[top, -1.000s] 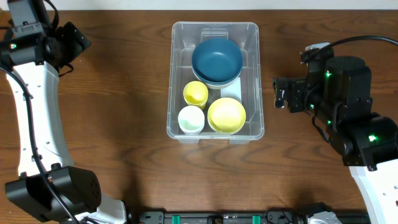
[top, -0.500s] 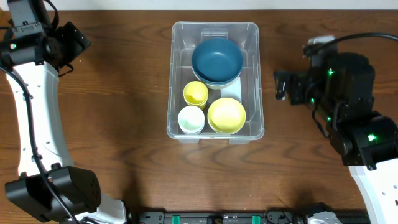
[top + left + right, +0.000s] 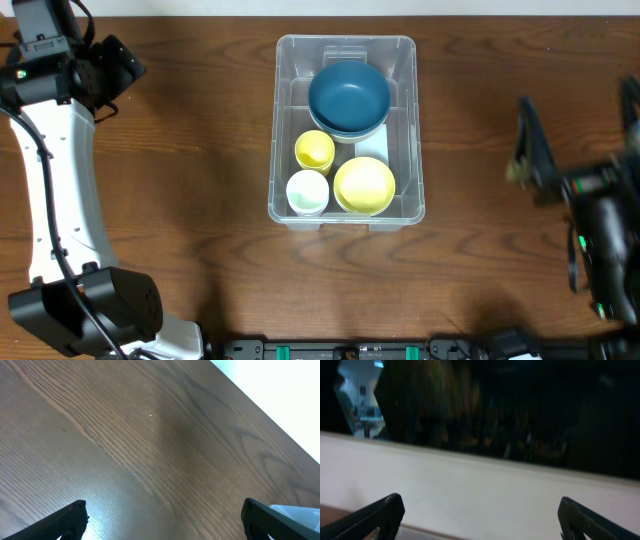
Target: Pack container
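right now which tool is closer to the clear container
Right. The right tool sits to the right of the container; the left tool is farther off, out to its left and further back.

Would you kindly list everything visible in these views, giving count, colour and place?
Container: 1, clear, table centre.
Blue bowl: 1, dark blue, container's far end.
Yellow bowl: 1, yellow, near right corner inside.
Yellow cup: 1, yellow, inside, middle left.
White cup: 1, whitish, near left corner inside.
Label: 1, white, inside, by right wall.
Table: 1, brown wood.
Left arm: 1, white and black, left edge.
Left gripper: 1, black, jaws apart, over bare wood.
Right gripper: 1, black, jaws apart, facing a white wall.
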Motion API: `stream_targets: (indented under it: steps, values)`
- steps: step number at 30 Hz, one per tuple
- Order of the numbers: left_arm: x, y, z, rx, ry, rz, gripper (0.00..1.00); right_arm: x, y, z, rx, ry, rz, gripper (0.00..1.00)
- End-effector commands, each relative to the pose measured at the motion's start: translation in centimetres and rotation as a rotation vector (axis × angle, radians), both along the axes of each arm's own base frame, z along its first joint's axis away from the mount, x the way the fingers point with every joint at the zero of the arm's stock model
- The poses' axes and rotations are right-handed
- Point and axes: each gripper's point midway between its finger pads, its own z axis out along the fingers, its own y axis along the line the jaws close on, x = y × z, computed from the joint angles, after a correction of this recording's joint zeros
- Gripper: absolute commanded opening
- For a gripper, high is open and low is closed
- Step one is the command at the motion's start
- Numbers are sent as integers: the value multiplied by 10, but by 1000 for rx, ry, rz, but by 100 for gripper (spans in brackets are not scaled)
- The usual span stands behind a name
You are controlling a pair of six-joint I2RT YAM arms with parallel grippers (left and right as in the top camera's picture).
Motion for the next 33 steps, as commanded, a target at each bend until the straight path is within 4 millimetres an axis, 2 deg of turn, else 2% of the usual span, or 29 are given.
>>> stream_targets:
  steps: [1, 4, 7, 12, 16, 22, 33]
  values:
    - [-1, 4, 2, 16, 1, 3, 98, -15, -10, -11, -53, -47, -44, 99]
    - [-1, 4, 2, 16, 1, 3, 98, -37, -18, -17, -55, -105, -68, 99]
    - [-1, 4, 2, 16, 1, 3, 98, -53, -28, -33, -49, -135, -102, 99]
    - [-1, 4, 2, 16, 1, 3, 98, -63, -33, -78, -55, -129, -121, 99]
    - [-1, 4, 2, 16, 1, 3, 98, -59, -27, -113, -53, -129, -85, 99]
    - [-1, 4, 2, 16, 1, 3, 98, -43, -23, -161, 30, -121, -38, 99]
    - [-1, 4, 2, 16, 1, 3, 98, -21, -22, -205, 48, -111, -34, 99]
